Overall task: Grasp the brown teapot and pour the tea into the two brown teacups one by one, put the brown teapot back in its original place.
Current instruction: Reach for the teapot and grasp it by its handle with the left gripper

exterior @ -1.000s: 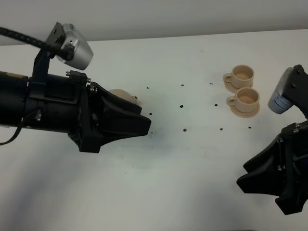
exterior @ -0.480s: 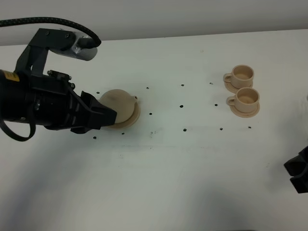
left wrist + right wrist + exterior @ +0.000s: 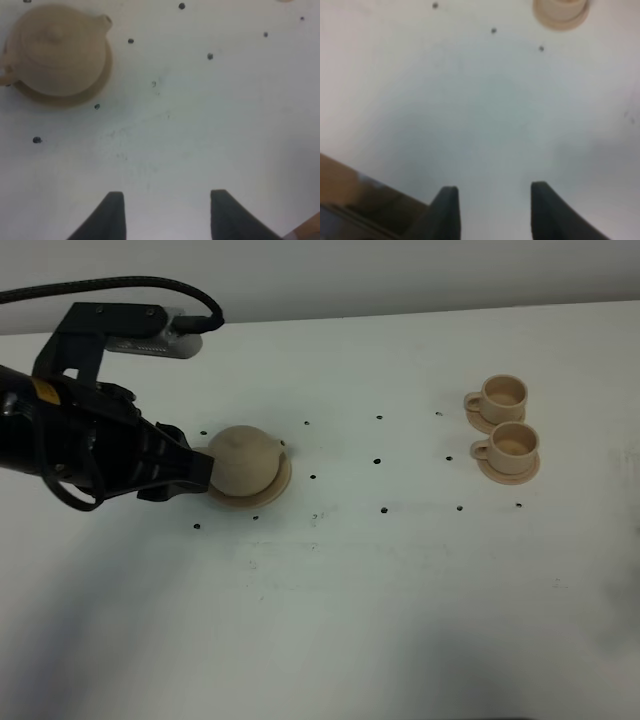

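**Left arm**, black, is extended from the left edge of the high view toward the middle, with the wrist tilted downward and a cable arched over it. **Left gripper** is held with its two dark fingers spread well apart. **Right gripper** (seen only in its own wrist view) is likewise held parted, fingers pointed downward.

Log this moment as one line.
left gripper open, empty | right gripper open, empty | teapot on saucer, ungrasped | cups upright, untouched
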Available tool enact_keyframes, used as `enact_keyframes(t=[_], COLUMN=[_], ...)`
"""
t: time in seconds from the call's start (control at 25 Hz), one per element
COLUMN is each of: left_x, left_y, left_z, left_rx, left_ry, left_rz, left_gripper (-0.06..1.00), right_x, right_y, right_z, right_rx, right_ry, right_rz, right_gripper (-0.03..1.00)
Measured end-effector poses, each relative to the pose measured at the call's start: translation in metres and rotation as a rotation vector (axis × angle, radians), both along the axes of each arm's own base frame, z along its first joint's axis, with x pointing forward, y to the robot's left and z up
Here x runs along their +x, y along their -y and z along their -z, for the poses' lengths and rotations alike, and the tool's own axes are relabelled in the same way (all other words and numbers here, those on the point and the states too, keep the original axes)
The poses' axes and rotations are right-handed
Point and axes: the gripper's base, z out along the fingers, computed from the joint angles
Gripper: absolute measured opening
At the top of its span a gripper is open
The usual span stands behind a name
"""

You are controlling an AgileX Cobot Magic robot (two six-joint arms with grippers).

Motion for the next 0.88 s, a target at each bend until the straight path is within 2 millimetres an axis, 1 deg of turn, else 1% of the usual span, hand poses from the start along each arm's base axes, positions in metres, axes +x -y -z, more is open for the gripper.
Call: enact_keyframes(t=[0.12,0.2,0.44,0.6,0.8,0.88], left_x=[0.015,0.025,0.048,0.062,0.079,0.084], left_y=[0.005,0.008,0.015,0.015,0.012,0.011], left_z=[0.006,0.007,0.007,0.010,0.016,0.018], left_rx=[0.029,0.044,0.084,0.163,0.259,0.292], left_ry=[-0.035,-0.045,-0.083,-0.125,-0.145,-0.148], left_rz=[0.006,0.010,0.004,-0.016,-0.054,-0.063], left_gripper=[0.42,0.42,0.42,0.42,0.42,0.42], right_x=[-0.013,-0.021,-0.046,-0.059,-0.073,-0.078], right_y=[0.009,0.014,0.022,0.023,0.026,0.027], right_z=[-0.003,0.002,0.036,0.048,0.050,0.051], right_rx=[-0.018,-0.034,-0.030,0.017,0.027,0.027], right_ry=[0.062,0.086,0.090,0.126,0.206,0.211], right_rz=[0.032,0.044,0.044,0.028,-0.007,-0.016], right_gripper=[0.33,0.33,0.33,0.33,0.33,0.33])
